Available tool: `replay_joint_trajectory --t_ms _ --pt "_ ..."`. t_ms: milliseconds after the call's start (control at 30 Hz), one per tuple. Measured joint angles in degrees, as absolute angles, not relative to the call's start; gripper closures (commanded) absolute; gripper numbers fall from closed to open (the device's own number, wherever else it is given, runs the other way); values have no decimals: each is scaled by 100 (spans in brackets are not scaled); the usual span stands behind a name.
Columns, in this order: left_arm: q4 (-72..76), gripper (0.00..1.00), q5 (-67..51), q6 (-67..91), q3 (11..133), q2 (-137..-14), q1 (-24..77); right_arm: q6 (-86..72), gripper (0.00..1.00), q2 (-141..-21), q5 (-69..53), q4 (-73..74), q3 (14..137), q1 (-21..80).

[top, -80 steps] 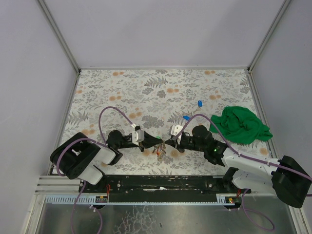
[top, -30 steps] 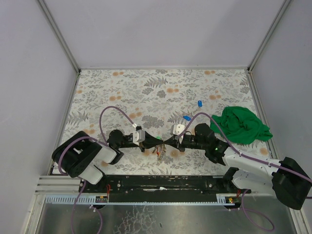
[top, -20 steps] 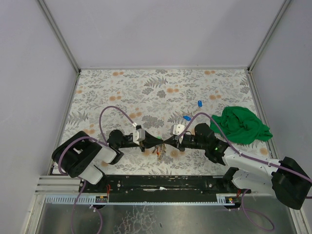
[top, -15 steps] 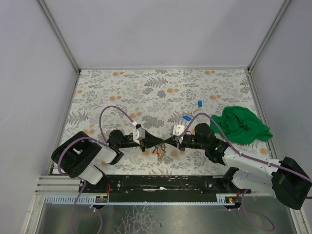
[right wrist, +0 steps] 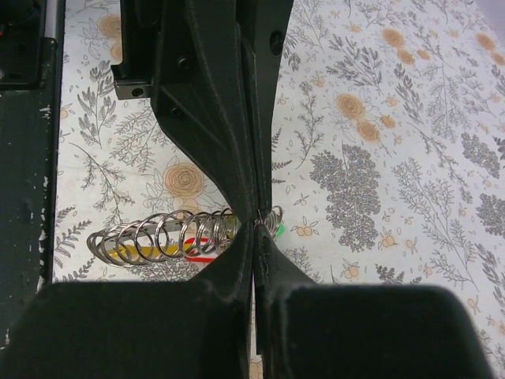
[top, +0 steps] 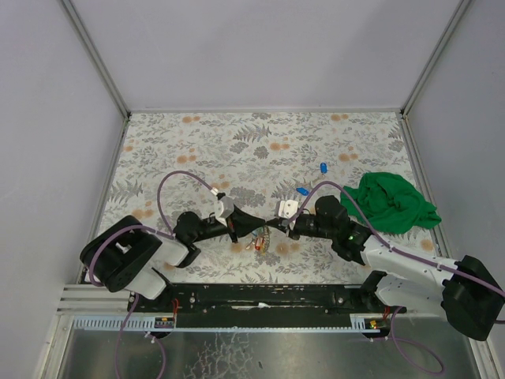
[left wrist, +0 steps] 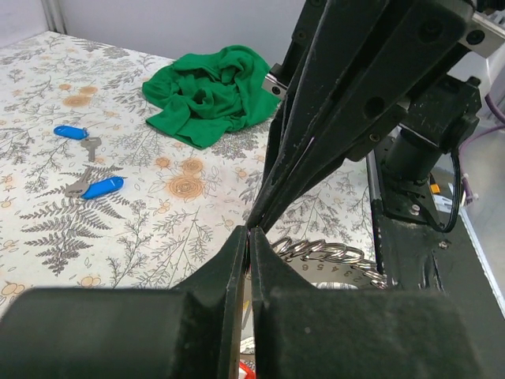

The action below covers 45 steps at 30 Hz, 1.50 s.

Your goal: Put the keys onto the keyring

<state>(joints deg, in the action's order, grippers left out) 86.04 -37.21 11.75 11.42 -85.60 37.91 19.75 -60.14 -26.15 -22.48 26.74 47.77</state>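
Top external view: both arms reach inward, well above the flowered table [top: 181, 150], and their fingertips meet nose to nose near the front edge.
Left gripper [top: 252, 227]: the jaws are pressed fully together, with no gap showing, and pinch the keyring at the very tip.
Right gripper [top: 270, 229]: the jaws are likewise squeezed flat and nip the same thin wire from the opposite side. The two sets of tips touch.
Keyring [right wrist: 257, 223]: only a sliver of dark wire shows where the tips meet. The fingers hide the rest of its loop.
Bunch of keys [top: 258, 242]: it sits directly under the meeting tips, with red, yellow and green tags. Whether it hangs clear of the table or brushes it cannot be told.
Row of silver loops [right wrist: 170, 235]: they are strung side by side like a spring, just beside the right fingers. Yellow and red tags lie beneath them, and a green tag lies on the other side of the tips.
Far blue key [top: 323, 166]: it lies flat on the table, well apart from the bunch.
Near blue key [top: 301, 191]: it lies flat, close beyond the right wrist.
Green cloth [top: 390, 202]: it is crumpled at the table's right side, apart from the keys.
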Motion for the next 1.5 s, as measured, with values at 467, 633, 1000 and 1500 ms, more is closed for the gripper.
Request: replay_joint_trajectory --t_ms 467,633,1000,1500 --pt "8635 99 -2823 1680 1068 -8254 3868 2112 100 -6012 -2766 -1752 2812 4801" --pt "8648 100 -2709 1769 1035 -8182 3868 2112 100 -6012 -2775 -1693 2812 4801" --pt "8656 100 -2679 1776 856 -8187 3870 1900 100 -5905 -2423 -1675 2812 4805" --pt "8650 100 -2171 1079 360 -8221 3870 -1017 100 -6143 -1144 1164 3461 4812"
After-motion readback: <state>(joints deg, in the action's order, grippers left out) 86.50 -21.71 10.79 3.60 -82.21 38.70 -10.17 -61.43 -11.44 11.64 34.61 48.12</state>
